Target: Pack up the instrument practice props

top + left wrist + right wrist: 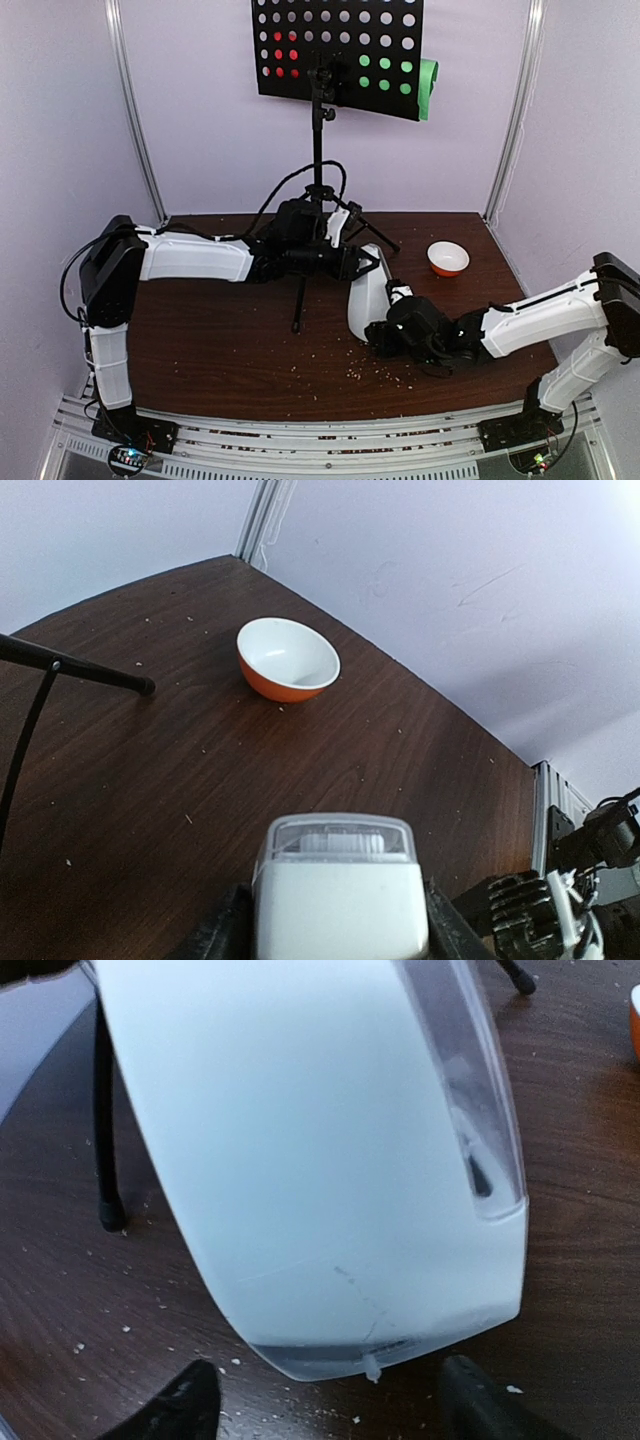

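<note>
The left pincer [332,932] is clenched on the top of the white pyramid metronome with clear plastic cover [368,295], which sits mid-way across the dark wooden worktop [220,340], while the right pincer [330,1400] is released, its fingers spread either side of the metronome's base.

One music stand [327,78], one metronome [366,290], one bowl [447,258] — and two sheets, one red [278,54], one green [428,88].
</note>
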### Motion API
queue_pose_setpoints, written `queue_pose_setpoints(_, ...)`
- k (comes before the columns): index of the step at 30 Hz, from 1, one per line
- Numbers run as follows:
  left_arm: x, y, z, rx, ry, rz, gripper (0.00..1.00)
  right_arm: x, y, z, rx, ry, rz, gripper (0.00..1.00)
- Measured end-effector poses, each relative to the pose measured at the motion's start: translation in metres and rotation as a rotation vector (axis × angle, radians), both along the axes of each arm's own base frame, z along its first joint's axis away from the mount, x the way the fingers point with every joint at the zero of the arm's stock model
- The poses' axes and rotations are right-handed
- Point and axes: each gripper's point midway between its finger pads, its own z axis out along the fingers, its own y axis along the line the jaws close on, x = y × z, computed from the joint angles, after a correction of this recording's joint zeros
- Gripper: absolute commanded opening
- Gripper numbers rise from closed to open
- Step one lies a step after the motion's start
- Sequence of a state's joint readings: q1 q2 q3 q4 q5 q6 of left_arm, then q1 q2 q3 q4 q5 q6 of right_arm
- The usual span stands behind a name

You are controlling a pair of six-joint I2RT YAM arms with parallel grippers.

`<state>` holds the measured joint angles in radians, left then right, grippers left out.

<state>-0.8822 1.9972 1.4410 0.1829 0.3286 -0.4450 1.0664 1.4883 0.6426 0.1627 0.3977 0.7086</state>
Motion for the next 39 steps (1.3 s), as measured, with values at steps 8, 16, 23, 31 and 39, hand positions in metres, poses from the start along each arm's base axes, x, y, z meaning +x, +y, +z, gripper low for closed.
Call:
queue_pose_setpoints(8,-0.034,-0.002,0.001,-0.01,-0.156,-0.211,0.42,-0.005,-0.028,0.068,0.155,-0.135,0.006,0.98)
queue_pose_setpoints(16,-0.063,-0.004,-0.003,0.006,-0.274,-0.37,0.64,0.012,-0.041,0.125,0.37,-0.224,0.095,1.0)
queue_pose_setpoints(23,-0.073,0.008,-0.031,0.085,-0.237,-0.382,0.9,0.003,-0.024,0.13,0.53,-0.159,0.325,1.0)
queue_pose_setpoints(31,-0.088,0.035,0.004,0.025,-0.247,-0.346,0.94,-0.002,0.004,0.159,0.494,-0.22,0.563,1.0)
queue_pose_setpoints(39,-0.058,0.094,0.053,-0.095,-0.247,-0.154,0.96,0.03,0.01,0.157,0.374,-0.285,0.607,1.0)
